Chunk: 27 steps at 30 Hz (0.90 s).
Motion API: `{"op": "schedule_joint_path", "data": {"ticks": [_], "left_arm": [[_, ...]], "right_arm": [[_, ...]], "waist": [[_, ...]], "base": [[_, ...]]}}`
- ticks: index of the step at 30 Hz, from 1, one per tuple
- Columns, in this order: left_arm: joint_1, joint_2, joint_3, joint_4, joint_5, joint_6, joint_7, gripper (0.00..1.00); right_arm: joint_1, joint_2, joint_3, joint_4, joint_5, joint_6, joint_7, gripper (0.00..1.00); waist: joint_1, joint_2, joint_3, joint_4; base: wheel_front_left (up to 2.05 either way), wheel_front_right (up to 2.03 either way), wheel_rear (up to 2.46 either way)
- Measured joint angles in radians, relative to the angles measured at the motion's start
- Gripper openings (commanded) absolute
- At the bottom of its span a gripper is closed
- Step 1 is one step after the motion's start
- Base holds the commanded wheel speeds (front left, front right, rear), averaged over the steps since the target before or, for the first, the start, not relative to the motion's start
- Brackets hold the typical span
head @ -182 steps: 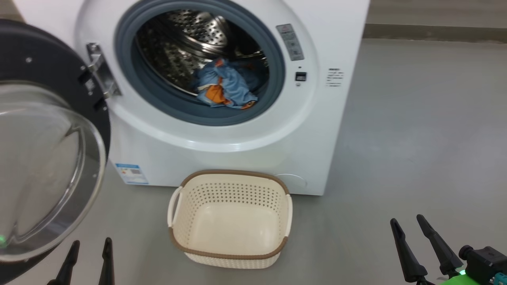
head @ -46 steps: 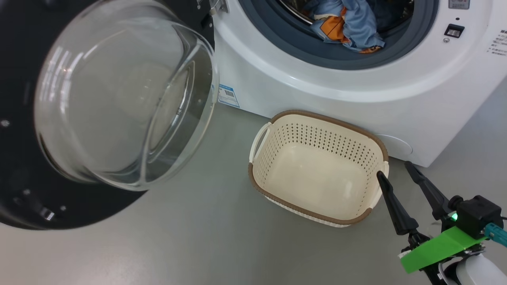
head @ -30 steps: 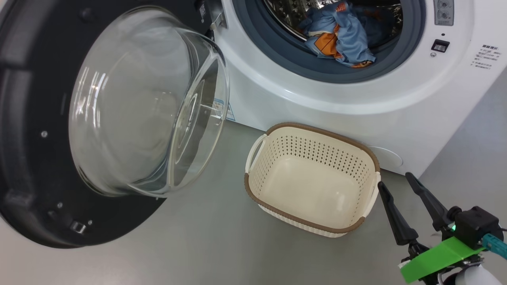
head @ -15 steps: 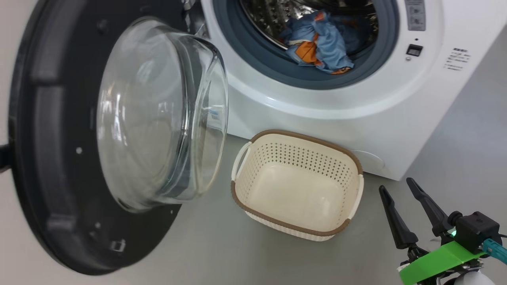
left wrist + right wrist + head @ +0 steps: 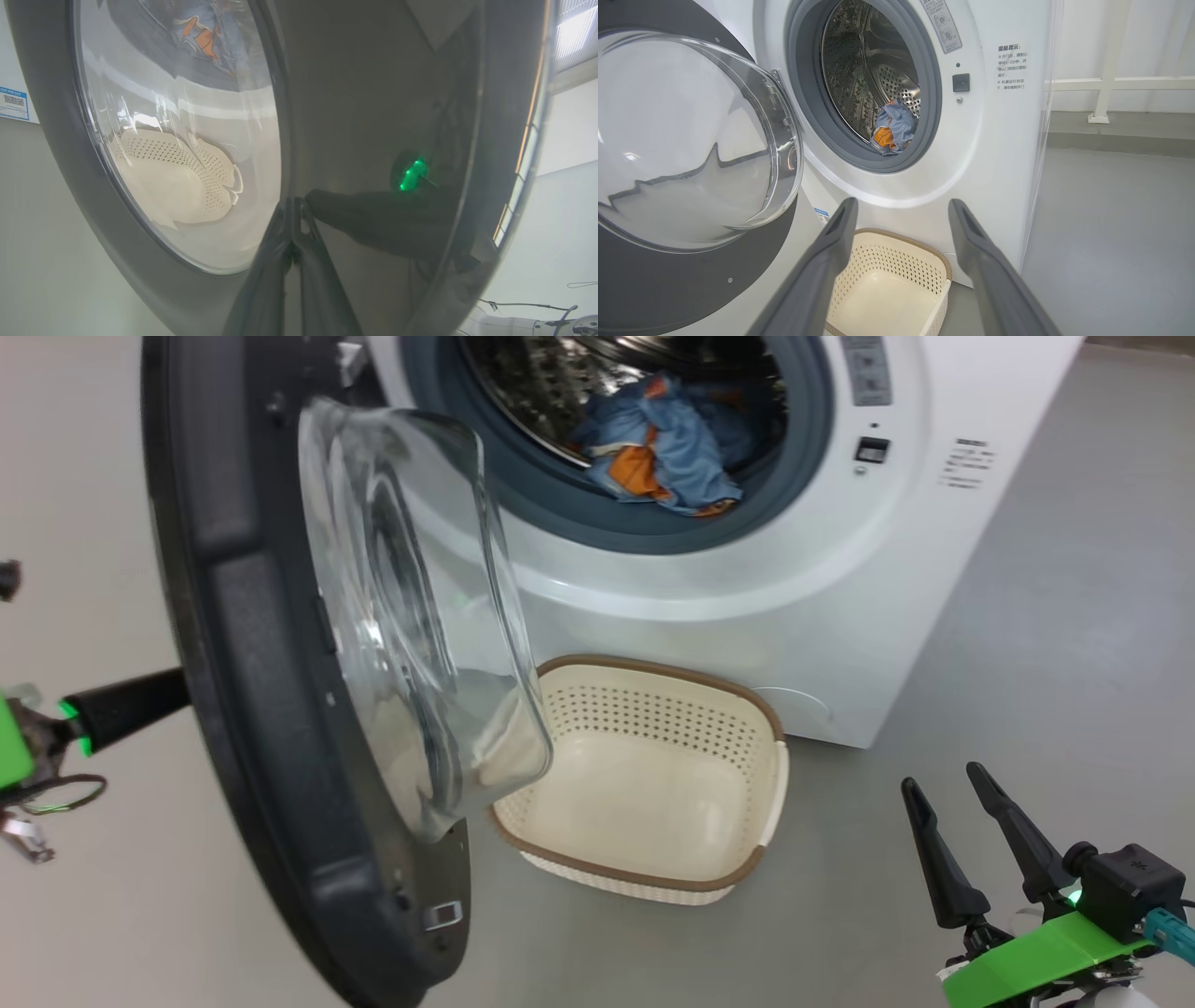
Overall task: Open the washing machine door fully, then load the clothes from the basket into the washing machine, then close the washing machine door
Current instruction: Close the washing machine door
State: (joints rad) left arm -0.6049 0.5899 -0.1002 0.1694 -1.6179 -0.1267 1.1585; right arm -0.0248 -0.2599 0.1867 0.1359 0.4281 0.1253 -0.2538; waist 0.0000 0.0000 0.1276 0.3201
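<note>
Left wrist view: left claw (image 5: 293,207), closed and empty, touches the washing machine door (image 5: 373,93) from outside.

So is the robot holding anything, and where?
Nothing is held. The shut left gripper only presses its tips against the washing machine door; the open right gripper is empty.

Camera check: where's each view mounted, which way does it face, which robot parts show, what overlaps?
Head view: on the head, facing down at the washing machine, door and basket; right gripper open lower right, left gripper behind the door.
Left wrist view: on the left wrist, facing the door's outer face along shut fingers.
Right wrist view: on the right wrist, facing the drum and clothes between spread fingers.
Shared: all show door, basket, clothes; left wrist through the glass.
</note>
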Motion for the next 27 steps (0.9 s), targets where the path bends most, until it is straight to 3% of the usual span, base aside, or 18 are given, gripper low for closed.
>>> {"op": "schedule_joint_path", "data": {"ticks": [21, 27], "left_arm": [[-0.014, -0.082, -0.071, 0.021, 0.165, 0.000, -0.198, 0.00], [-0.035, -0.082, -0.083, 0.056, 0.187, 0.001, -0.254, 0.00]], "right_arm": [[0.000, 0.033, -0.026, -0.007, -0.007, 0.000, 0.000, 1.00], [0.000, 0.041, -0.026, -0.009, -0.007, 0.000, 0.000, 1.00]], "waist": [[-0.0001, 0.0000, -0.003, -0.245], [-0.0001, 0.0000, 0.004, -0.319]], "base": [[0.00, 0.00, 0.00], [0.00, 0.00, 0.00]]}}
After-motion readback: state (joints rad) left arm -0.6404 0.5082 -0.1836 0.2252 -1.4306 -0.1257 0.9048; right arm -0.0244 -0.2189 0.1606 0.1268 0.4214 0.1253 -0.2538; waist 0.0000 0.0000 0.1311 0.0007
